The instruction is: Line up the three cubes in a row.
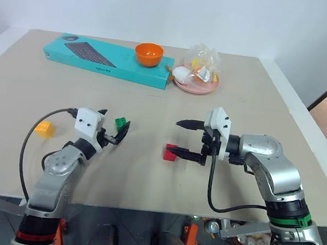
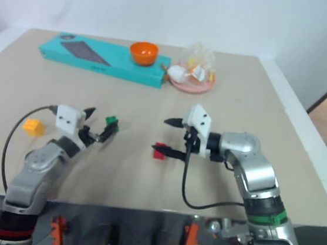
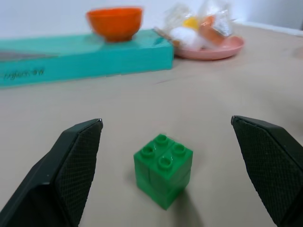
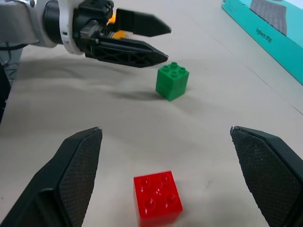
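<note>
Left gripper (image 1: 114, 132) spread wide around small green studded plastic cube (image 3: 163, 169) (untouched): could knock it askew closing off-centre.

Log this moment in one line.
left gripper open at green cube | right gripper open over red cube | yellow cube apart

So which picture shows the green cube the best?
The left wrist view: the green cube sits big and close between the open left claw fingers, studs clear. The right wrist view shows it smaller, farther off. Both eye views show only a tiny green block.
</note>
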You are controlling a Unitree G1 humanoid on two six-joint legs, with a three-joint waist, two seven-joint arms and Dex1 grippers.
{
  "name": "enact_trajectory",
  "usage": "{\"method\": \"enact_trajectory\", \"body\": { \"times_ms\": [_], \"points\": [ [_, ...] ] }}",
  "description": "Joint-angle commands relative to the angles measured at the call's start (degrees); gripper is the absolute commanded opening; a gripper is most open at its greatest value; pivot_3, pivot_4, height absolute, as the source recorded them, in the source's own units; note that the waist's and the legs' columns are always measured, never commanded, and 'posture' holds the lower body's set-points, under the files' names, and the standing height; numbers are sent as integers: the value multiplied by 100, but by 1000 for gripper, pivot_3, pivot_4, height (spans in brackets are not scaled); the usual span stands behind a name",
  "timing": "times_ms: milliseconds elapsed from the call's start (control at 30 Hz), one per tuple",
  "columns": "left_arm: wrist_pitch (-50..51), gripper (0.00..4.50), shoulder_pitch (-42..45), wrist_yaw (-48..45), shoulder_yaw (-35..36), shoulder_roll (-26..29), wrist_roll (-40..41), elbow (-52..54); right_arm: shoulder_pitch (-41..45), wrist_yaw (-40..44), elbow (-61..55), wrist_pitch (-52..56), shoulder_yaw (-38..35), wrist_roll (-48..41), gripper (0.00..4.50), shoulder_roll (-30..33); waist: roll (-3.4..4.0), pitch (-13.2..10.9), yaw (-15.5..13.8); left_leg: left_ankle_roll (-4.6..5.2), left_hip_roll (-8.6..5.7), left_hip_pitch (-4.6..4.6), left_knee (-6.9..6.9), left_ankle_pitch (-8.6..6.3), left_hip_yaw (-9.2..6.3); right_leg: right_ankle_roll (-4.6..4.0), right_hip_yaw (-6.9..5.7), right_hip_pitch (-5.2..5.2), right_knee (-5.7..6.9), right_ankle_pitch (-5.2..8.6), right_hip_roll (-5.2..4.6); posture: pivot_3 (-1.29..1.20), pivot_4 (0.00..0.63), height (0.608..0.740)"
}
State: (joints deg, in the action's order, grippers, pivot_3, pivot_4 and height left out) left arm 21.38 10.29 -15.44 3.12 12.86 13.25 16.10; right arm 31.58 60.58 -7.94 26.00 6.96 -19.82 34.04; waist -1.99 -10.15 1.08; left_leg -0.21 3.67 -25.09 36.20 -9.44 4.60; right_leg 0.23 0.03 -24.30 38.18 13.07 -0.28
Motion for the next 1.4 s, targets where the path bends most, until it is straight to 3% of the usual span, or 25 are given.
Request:
{"method": "enact_trajectory", "body": {
  "times_ms": [33, 367, 967, 1067, 1233, 1400],
  "points": [
    [492, 4500, 264, 434, 20, -136, -89, 170, 9, -57, -141, -149, -151, 30, 4480, 119, 0, 0, 0, 0, 0, 0, 2, 0, -2, -2, -2, 0, 0, -1, 2, 0, 150, 740],
    [1416, 4500, 536, 667, -93, -197, -174, 39, -47, -139, -113, -233, -193, 70, 4480, 245, 0, 0, 3, 0, -3, -2, 4, 0, -5, -6, -2, 1, 0, -3, 10, 0, 150, 740],
    [1411, 4500, 791, 579, -309, -191, -484, -240, -67, -171, 15, -354, -187, 114, 4480, 366, -1, 0, 1, 0, -5, -3, 4, 0, -4, -5, 1, 0, 0, -4, 7, 0, 150, 740],
    [1401, 3792, 865, 595, -293, -201, -497, -346, -62, -180, 58, -398, -184, 128, 4500, 373, -1, 0, 1, 0, -6, -3, 4, 0, -3, -3, 1, 0, 0, -5, 5, 0, 150, 740],
    [1318, 2043, 954, 629, -275, -183, -554, -518, -45, -189, 80, -424, -178, 146, 4500, 360, -1, 0, 1, 0, -7, -3, 4, 0, -4, -3, 1, 0, 0, -4, 7, 0, 150, 740],
    [1292, 2043, 988, 595, -236, -143, -586, -587, -45, -191, 88, -451, -183, 156, 4500, 351, -1, 0, 2, 0, -6, -3, 4, 0, -4, -3, 1, 0, 0, -5, 7, 0, 150, 740]
  ]
}}
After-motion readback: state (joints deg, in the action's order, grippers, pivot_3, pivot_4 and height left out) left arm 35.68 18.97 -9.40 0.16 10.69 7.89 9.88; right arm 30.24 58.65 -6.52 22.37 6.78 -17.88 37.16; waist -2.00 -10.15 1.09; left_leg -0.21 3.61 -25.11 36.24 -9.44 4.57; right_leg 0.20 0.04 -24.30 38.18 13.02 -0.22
